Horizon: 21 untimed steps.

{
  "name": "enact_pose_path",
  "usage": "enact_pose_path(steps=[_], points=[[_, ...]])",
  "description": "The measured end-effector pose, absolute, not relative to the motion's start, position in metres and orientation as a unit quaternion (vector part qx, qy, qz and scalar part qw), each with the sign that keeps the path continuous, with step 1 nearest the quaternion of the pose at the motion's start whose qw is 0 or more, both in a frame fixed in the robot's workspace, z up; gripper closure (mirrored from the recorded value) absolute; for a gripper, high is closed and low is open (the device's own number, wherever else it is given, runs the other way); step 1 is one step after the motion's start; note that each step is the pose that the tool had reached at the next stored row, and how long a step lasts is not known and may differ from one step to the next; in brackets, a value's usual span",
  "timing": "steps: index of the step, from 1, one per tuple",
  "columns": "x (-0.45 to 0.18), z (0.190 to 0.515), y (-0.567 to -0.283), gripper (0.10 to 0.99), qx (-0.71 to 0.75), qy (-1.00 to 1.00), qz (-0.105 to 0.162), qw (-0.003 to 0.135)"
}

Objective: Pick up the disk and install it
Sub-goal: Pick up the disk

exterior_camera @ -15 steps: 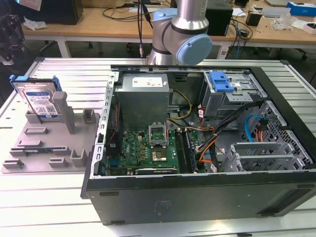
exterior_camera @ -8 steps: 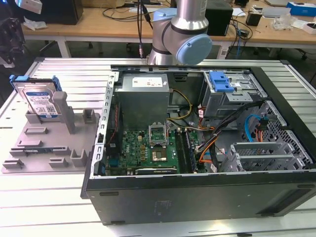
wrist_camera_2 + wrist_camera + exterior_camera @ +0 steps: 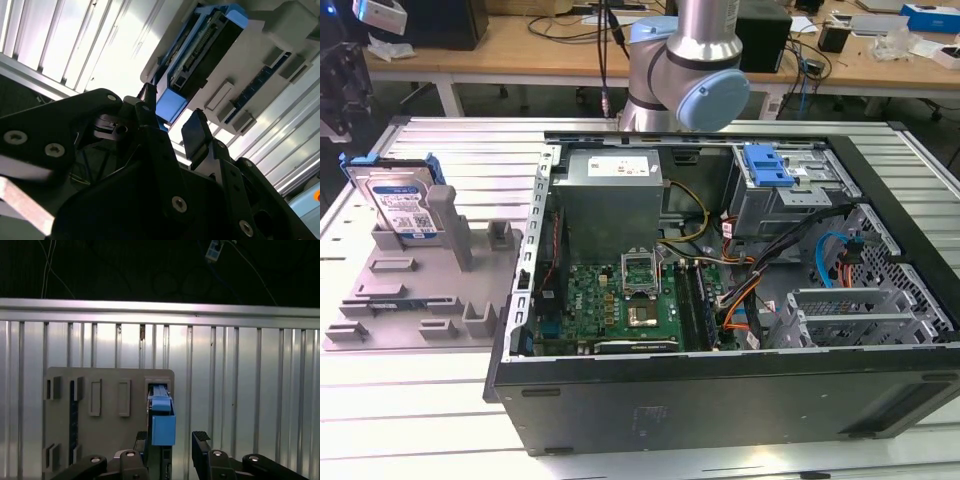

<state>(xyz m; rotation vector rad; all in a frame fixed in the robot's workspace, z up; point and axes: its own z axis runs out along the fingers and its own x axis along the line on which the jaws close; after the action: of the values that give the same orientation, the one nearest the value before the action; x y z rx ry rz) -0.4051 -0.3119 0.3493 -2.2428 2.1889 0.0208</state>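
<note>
The disk [image 3: 405, 205] stands on edge in a slot of the grey fixture [image 3: 420, 300] at the exterior view's left, showing its blue-and-white label and blue frame. My gripper [image 3: 345, 100] hangs above it at the upper left, dark and partly cut off. In the first wrist view the gripper [image 3: 171, 440] is open, and the disk's blue top edge [image 3: 162, 425] lies below, close to one finger [image 3: 141, 439]. In the second wrist view the gripper [image 3: 170, 122] is apart from the disk [image 3: 205, 45], with the blue edge showing between its fingers.
An open computer case [image 3: 720, 400] lies on the slatted metal table [image 3: 470, 160], to the exterior view's right of the fixture. Inside are a motherboard [image 3: 620, 300], a grey metal box [image 3: 610, 200], loose cables and a drive bay with a blue clip [image 3: 767, 165]. The arm's base [image 3: 690, 70] stands behind.
</note>
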Motion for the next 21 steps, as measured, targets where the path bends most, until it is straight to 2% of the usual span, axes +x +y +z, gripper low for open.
enact_pose_path(steps=[21], points=[[-0.405,0.329,-0.317,0.604,-0.716,0.698,0.006,0.004]])
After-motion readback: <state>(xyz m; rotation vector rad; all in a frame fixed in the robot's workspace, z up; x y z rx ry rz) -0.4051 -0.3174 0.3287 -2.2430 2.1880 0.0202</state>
